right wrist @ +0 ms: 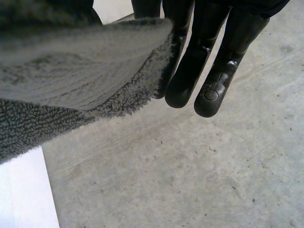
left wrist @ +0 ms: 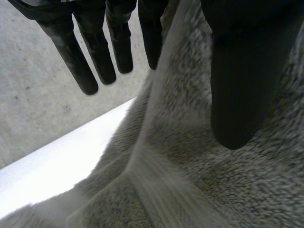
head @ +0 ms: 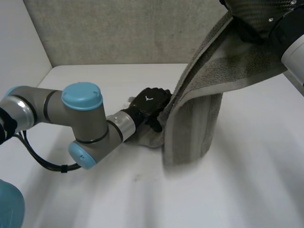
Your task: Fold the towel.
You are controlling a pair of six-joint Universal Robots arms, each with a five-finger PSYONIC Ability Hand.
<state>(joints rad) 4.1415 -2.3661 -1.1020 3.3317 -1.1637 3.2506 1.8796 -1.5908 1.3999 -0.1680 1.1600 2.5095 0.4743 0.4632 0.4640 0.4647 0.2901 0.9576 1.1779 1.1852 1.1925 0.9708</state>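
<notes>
Held the towel (head: 194,128) up by one end with the right robot hand (right wrist: 187,76), high over the far right side of the table (head: 95,190). Pinched the cloth edge there against straight fingers (right wrist: 211,92), thumb side buried under grey pile. Draped from that hold in a long hanging fold down to the white top, lower end bunched on the table near its middle. Moved the left robot hand (head: 148,102) against that lower end, touching the hanging fold. Kept that hand open: fingers (left wrist: 80,66) straight and clear of the cloth, thumb (left wrist: 240,95) flat on the towel, a ridge of cloth running up between them. Reached in from the left edge with the grey left arm (head: 71,118), low over the table.
</notes>
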